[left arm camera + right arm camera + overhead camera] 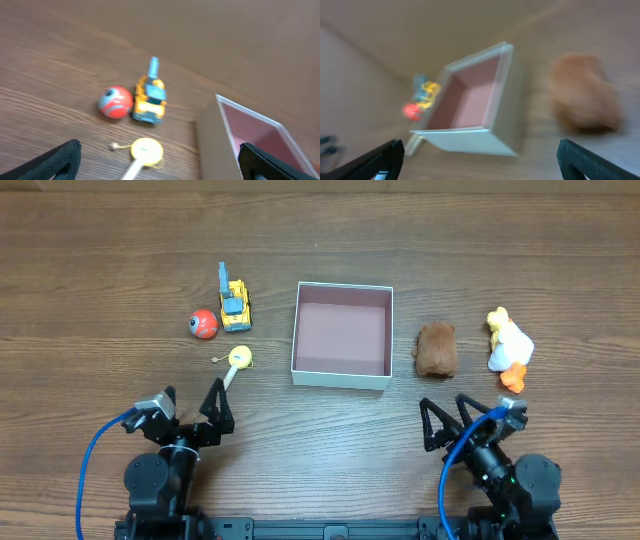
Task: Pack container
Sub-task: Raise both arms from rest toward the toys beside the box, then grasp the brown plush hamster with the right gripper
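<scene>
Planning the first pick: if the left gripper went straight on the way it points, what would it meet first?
Most likely the yellow lollipop toy, lying just ahead of the open left gripper. The toy truck sits beyond it. Depth is hard to judge here.

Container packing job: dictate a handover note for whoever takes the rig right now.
Left gripper: open, empty, low at the table's near edge.
Right gripper: open, empty, also at the near edge.
Container: centre of the table, nothing inside.
To the container's left in the overhead view: red ball, yellow toy truck, yellow lollipop toy.
To its right: brown plush, white and yellow duck plush.
Done: nothing packed yet.
Left: probably all five toys still go in; the three left ones look nearer the left arm, the two plushes nearer the right arm.
</scene>
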Controlling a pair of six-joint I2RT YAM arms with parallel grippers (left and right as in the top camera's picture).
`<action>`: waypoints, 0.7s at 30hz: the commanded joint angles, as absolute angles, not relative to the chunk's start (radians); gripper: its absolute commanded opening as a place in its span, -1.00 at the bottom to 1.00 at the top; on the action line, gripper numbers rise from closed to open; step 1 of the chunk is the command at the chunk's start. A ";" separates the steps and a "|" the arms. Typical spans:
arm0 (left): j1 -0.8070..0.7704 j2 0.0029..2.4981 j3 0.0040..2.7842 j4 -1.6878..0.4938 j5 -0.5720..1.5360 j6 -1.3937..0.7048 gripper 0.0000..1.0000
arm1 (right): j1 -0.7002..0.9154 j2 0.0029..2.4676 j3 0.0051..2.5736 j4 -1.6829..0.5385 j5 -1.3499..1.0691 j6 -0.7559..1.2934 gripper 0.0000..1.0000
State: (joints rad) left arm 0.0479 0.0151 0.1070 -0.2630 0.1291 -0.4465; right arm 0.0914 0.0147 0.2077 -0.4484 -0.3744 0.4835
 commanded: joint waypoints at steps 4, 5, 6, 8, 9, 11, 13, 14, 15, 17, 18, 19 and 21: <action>0.053 0.107 0.302 -0.320 0.229 -0.442 1.00 | 0.089 0.047 0.268 -0.287 -0.472 0.536 1.00; 0.053 0.145 0.331 -0.342 0.230 -0.435 1.00 | 0.089 0.072 0.284 -0.290 -0.470 0.509 1.00; 0.053 0.188 0.360 -0.364 0.230 -0.420 1.00 | 0.089 0.103 0.303 -0.302 -0.468 0.478 1.00; 0.053 0.300 0.432 -0.407 0.230 -0.376 1.00 | 0.089 0.194 0.356 -0.354 -0.444 0.422 1.00; 0.053 0.358 0.470 -0.423 0.229 -0.362 1.00 | 0.089 0.242 0.384 -0.379 -0.434 0.394 1.00; 0.053 0.477 0.551 -0.454 0.230 -0.344 1.00 | 0.089 0.354 0.453 -0.433 -0.411 0.341 1.00; 0.052 0.619 0.654 -0.490 0.230 -0.322 1.00 | 0.089 0.498 0.554 -0.501 -0.380 0.281 1.00; 0.052 0.679 0.701 -0.508 0.230 -0.313 1.00 | 0.089 0.564 0.607 -0.532 -0.374 0.259 1.00; 0.052 0.737 0.749 -0.529 0.230 -0.308 1.00 | 0.089 0.645 0.675 -0.574 -0.374 0.231 1.00; 0.052 0.842 0.841 -0.572 0.229 -0.286 1.00 | 0.090 0.762 0.789 -0.653 -0.371 0.194 1.00; 0.052 0.890 0.885 -0.594 0.229 -0.273 1.00 | 0.091 0.828 0.858 -0.704 -0.358 0.179 1.00; 0.052 0.937 0.927 -0.614 0.229 -0.260 1.00 | 0.091 0.892 0.925 -0.757 -0.336 0.174 1.00; 0.052 1.034 1.011 -0.656 0.229 -0.236 1.00 | 0.091 1.031 1.076 -0.878 -0.268 0.174 1.00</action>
